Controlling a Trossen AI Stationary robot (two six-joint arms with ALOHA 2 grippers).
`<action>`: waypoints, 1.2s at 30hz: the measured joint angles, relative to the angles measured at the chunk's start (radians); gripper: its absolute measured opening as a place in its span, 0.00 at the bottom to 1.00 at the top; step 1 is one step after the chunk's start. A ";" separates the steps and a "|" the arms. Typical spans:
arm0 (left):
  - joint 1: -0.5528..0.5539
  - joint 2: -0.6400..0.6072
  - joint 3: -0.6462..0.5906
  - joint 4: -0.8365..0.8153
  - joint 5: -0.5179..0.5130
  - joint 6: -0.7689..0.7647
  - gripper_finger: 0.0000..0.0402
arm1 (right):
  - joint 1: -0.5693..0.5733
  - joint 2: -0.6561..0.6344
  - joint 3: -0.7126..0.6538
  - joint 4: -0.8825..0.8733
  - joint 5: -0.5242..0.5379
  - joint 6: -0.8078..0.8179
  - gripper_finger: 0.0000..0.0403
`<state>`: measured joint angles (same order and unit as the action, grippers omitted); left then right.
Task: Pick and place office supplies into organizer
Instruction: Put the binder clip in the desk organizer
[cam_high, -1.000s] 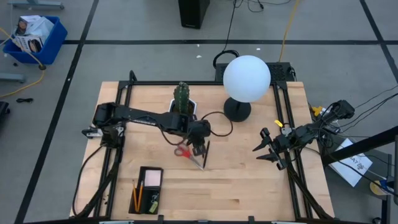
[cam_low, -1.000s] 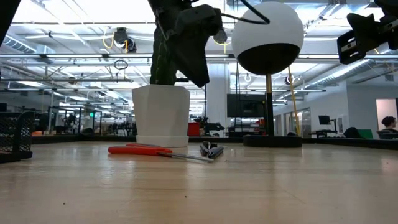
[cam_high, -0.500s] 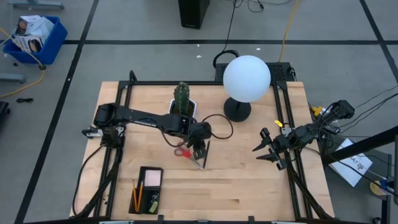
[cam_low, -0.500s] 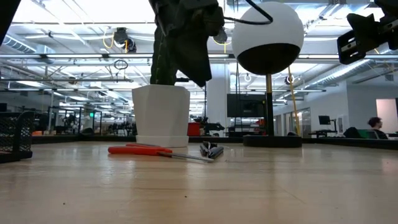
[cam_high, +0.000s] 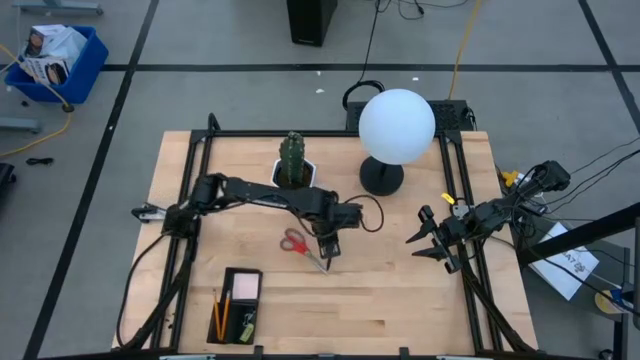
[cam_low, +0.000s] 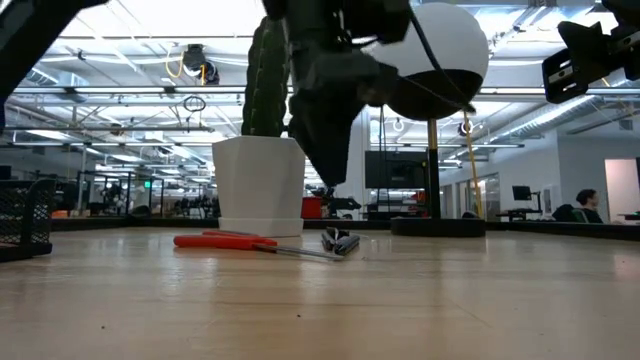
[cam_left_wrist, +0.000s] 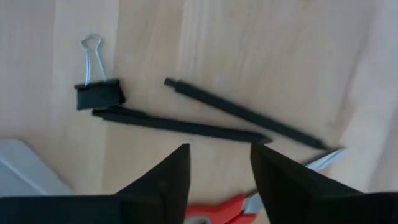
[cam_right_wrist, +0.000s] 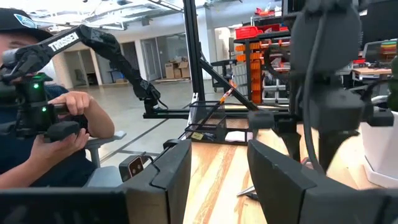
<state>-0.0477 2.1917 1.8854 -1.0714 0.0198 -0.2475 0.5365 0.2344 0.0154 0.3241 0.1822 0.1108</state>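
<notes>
Wooden desk (cam_high: 400, 290) holds scissors (cam_high: 297, 243) and two pens (cam_left_wrist: 186, 126) mid-desk. Left gripper (cam_high: 328, 250) hovers open over the pens; right gripper (cam_high: 428, 240) waits open near the right edge

White capital letters reading "TROSSEN" run along the upper link of a dark jointed leader arm (cam_right_wrist: 93, 38) that stands in the room beyond the table, seen in the right wrist view; a person's hand (cam_right_wrist: 59, 121) grips its handle below. The person's dark cap (cam_right_wrist: 17, 17) carries a small pale emblem on its front, too small to read. In the high view, a white printed sheet (cam_high: 572, 262) lies on the floor past the table's right edge with dark marks on it that cannot be made out. No other writing, number or sign is legible.
</notes>
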 joint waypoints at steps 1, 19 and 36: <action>0.000 0.022 0.030 -0.037 -0.005 0.009 0.45 | 0.000 0.000 0.000 0.000 0.000 0.000 0.38; 0.084 0.093 0.196 -0.167 -0.072 0.120 0.67 | 0.000 0.000 0.000 0.000 0.000 0.000 0.38; 0.130 0.133 0.192 -0.154 -0.005 0.228 0.87 | 0.000 0.000 0.000 0.000 0.000 0.000 0.38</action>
<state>0.0828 2.3247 2.0777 -1.2249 0.0153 -0.0193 0.5364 0.2342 0.0153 0.3237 0.1822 0.1108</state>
